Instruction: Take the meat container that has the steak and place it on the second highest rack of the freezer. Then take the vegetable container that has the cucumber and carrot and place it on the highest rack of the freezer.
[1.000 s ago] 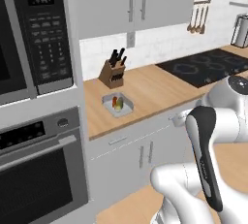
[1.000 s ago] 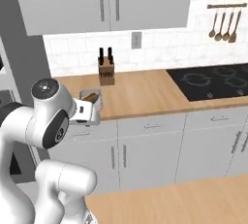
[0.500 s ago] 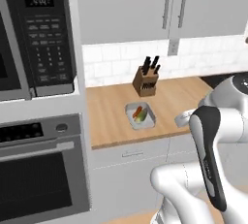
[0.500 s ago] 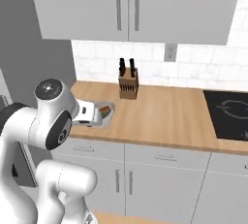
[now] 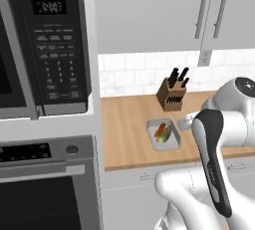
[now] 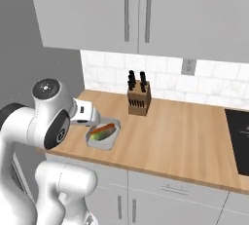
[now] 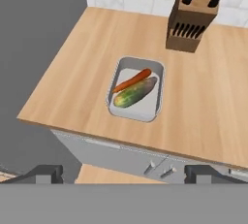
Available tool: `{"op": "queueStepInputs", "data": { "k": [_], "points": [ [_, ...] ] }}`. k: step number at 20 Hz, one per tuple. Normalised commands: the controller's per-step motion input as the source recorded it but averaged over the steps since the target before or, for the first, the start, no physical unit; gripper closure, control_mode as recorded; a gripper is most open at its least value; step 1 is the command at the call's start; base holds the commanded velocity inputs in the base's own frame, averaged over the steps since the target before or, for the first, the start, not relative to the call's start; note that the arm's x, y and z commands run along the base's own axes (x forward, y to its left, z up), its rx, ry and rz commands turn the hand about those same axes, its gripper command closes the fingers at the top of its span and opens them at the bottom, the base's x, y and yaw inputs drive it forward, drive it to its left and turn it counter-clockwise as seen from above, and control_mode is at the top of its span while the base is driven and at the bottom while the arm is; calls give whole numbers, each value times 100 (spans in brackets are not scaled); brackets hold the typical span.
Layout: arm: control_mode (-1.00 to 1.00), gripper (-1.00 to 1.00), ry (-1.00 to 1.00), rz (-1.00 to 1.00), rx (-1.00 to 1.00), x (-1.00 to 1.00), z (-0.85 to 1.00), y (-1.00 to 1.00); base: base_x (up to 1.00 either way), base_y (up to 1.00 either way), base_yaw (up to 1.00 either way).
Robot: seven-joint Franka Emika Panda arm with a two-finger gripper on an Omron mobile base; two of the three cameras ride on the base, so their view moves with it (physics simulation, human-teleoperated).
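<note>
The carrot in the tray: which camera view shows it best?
The hand view: the carrot lies unobstructed beside the cucumber in the grey tray. In the left base view it is small; in the right base view it is a thin red streak.

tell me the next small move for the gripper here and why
Probably lower the open gripper toward the vegetable container on the wooden counter. In the hand view the tray, holding the carrot beside the cucumber, lies ahead of the fingertips, which stand wide and hold nothing, clear of the knife block.
</note>
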Motion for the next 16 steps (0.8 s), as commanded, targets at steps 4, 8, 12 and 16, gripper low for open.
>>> {"op": "queueStepInputs", "data": {
  "k": [4, 8, 12, 16],
  "points": [
    [100, -100, 0, 0, 0, 0, 0, 0, 49, -36, 0],
    [100, -100, 0, 0, 0, 0, 0, 0, 24, -35, -5],
    [100, -100, 0, 0, 0, 0, 0, 0, 0, -23, -13],
    [100, -100, 0, 0, 0, 0, 0, 0, 0, -11, -8]
  ]
}}
